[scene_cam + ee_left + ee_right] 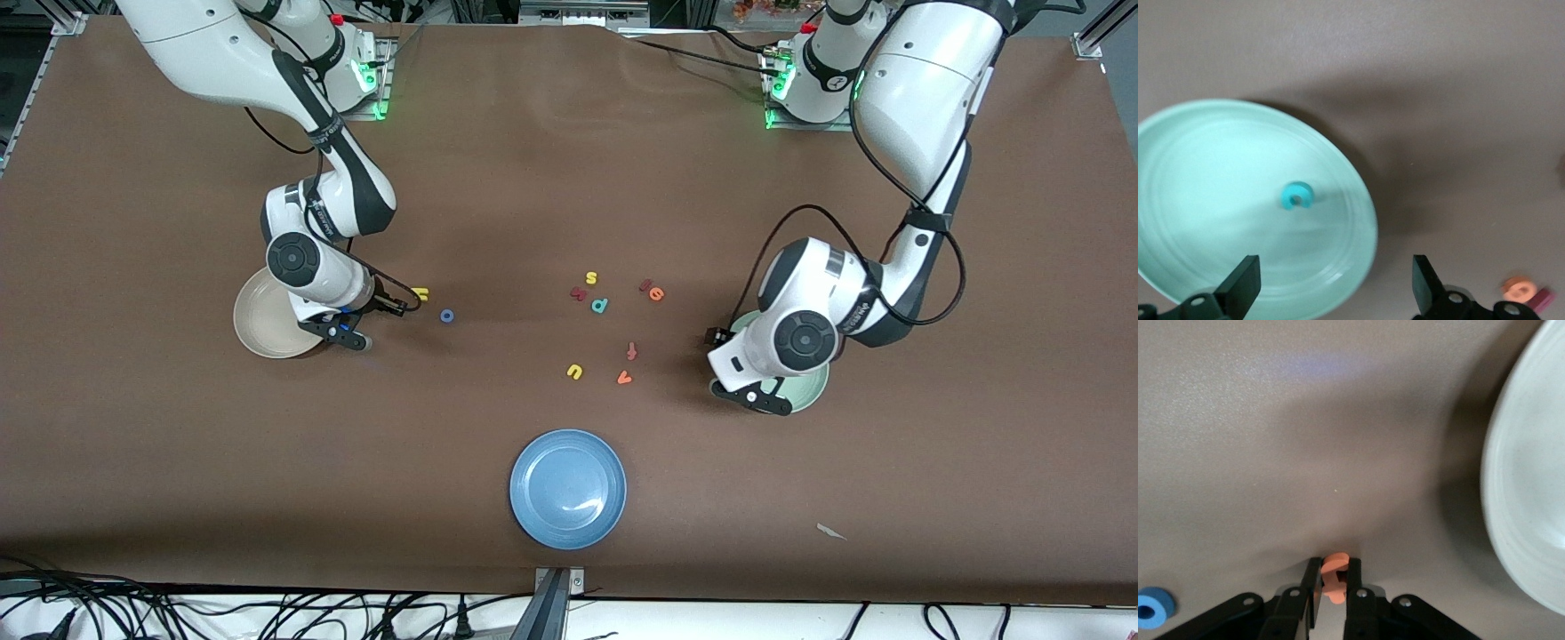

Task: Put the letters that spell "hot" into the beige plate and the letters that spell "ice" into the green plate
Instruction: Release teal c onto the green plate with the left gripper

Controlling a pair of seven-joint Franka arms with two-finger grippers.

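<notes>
My right gripper [1333, 577] is shut on the small "h" [420, 292], which looks orange in the right wrist view. It is low over the table beside the beige plate [258, 324]. The blue "o" [447, 316] lies just past it on the table. My left gripper [1335, 280] hangs open over the rim of the green plate [1205, 187], with nothing between its fingers. The teal "c" [1297, 196] lies inside that plate. The orange "e" [656, 294], the maroon "i" [645, 285] and the orange "t" [631, 350] lie mid-table.
A blue plate [568, 488] sits near the front camera's edge. A yellow "s" [591, 278], a maroon letter [578, 293], a teal "p"-like letter [600, 305], a yellow "u" [574, 372] and an orange "v" [624, 379] lie loose mid-table.
</notes>
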